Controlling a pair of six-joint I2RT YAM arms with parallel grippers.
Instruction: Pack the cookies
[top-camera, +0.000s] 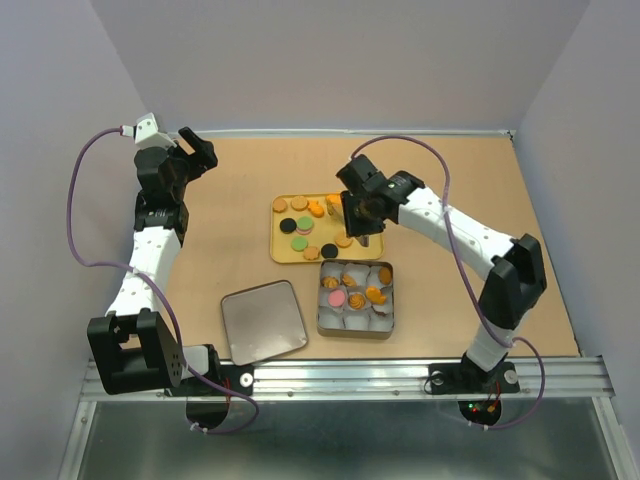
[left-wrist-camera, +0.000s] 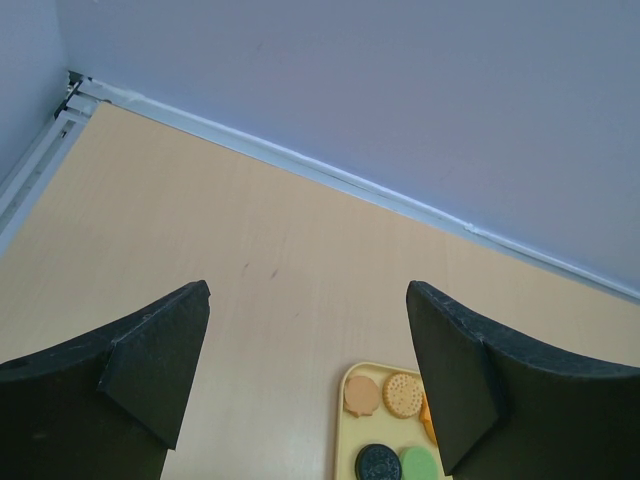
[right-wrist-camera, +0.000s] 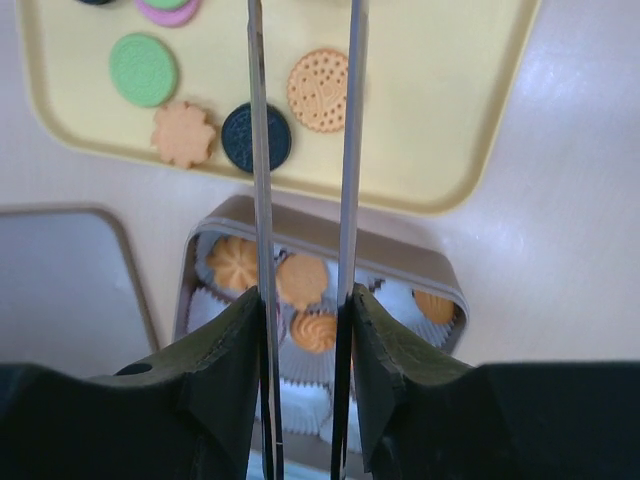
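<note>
Tan tabletop (top-camera: 250, 170), walled in pale grey; we list what stands on it.

1. Yellow tray (top-camera: 272, 232), mid-tabletop. It bears the loose cookies (top-camera: 297, 232), flat discs in tan, pink, green and black, plus flower-edged orange ones. All lie face up, a green one stacked on a pink one.
2. Metal tin (top-camera: 355, 332), just beside the tray's near edge and toward the arm bases. It is lined with white paper cups (right-wrist-camera: 400, 300), and several already hold orange and pink cookies.
3. Tin lid (top-camera: 262, 320), flat on the tabletop to the left of the tin and apart from it.
4. Right tool (top-camera: 361, 236), poised over the right part of the tray. Its two thin blades stand parallel with a narrow slot between them. We see no cookie in the slot, but the tips run off the top of the wrist view, so we cannot rule out contact there.
5. Left tool (left-wrist-camera: 308, 300), spread wide and holding nothing, high over bare tabletop at the far left and well apart from the tray.

Governing relation, as we judge it: in the wrist view a tan dotted cookie (right-wrist-camera: 312, 90) lies in line with the slot, and a black cookie (right-wrist-camera: 235, 138) lies just to its left. The tin sits straight back along the slot. The discs are round, so no long axis constrains the approach. The right arm is clearly the nearer one.
</note>
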